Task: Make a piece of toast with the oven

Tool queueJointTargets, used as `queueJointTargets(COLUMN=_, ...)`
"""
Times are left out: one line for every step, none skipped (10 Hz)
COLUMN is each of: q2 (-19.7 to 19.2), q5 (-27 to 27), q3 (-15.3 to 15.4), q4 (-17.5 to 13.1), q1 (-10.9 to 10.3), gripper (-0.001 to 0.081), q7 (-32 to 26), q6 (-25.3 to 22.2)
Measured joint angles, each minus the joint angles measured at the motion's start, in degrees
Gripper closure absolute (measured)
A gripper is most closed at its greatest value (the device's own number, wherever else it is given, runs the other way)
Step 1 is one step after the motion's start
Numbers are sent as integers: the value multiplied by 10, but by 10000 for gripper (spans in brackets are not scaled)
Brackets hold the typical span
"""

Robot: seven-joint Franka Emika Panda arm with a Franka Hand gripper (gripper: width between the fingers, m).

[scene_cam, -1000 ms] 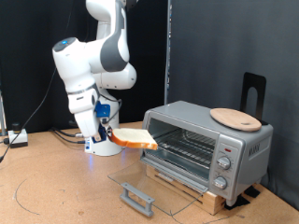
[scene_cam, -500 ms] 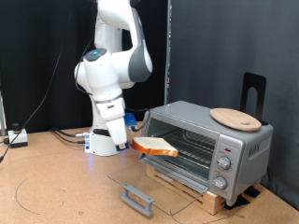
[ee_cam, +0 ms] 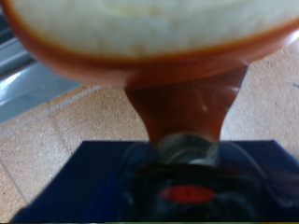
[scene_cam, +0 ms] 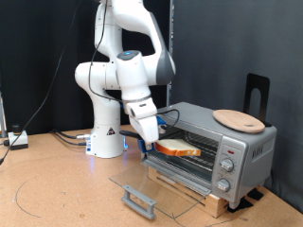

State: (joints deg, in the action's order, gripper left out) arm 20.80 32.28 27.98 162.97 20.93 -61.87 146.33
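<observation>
Silver-grey oven (scene_cam: 213,142), door dropped open, has the gripper (scene_cam: 151,140) at its mouth clamped on the handle of a spatula carrying the piece of toast (scene_cam: 177,148), while the wrist view shows that crust (ee_cam: 149,56) across the top of the frame, so a tilted slice might catch the rack.

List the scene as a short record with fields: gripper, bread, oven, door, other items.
gripper: the arm's two-finger gripper at the oven's opening, shut on the handle of a spatula carrying the bread
bread: flat pale slice of bread with golden-brown crust, partly inside the oven mouth
oven: boxy silver-grey toaster oven on a wooden slatted base
door: glass door folded down open
other items: round tan wooden board on the oven's top
</observation>
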Motion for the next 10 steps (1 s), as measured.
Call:
queueJointTargets(q2=2, q5=-13, q3=18, q4=0, q1=1, gripper=411, q7=14, q6=4)
queueJointTargets(q2=5, q5=-26, q3=28, q4=1, q1=3, gripper=411, q7=20, q6=7)
queueJointTargets(q2=8, q5=-41, q3=32, q4=3, q1=7, gripper=411, q7=20, q6=10)
queueJointTargets(q2=12, q5=-53, q3=32, q4=4, q1=13, gripper=411, q7=17, q6=12)
queueJointTargets(q2=18, q5=-62, q3=29, q4=4, q1=21, gripper=411, q7=6, q6=13)
queueJointTargets(q2=26, q5=-66, q3=20, q4=5, q1=29, gripper=411, q7=-14, q6=13)
queueJointTargets(q2=34, q5=-67, q3=8, q4=5, q1=37, gripper=411, q7=-36, q6=12)
queueJointTargets(q2=42, q5=-68, q3=-8, q4=4, q1=44, gripper=411, q7=-59, q6=5)
queueJointTargets(q2=50, q5=-69, q3=-23, q4=4, q1=51, gripper=411, q7=-78, q6=-4)
queueJointTargets(q2=56, q5=-69, q3=-32, q4=3, q1=58, gripper=411, q7=-88, q6=-13)
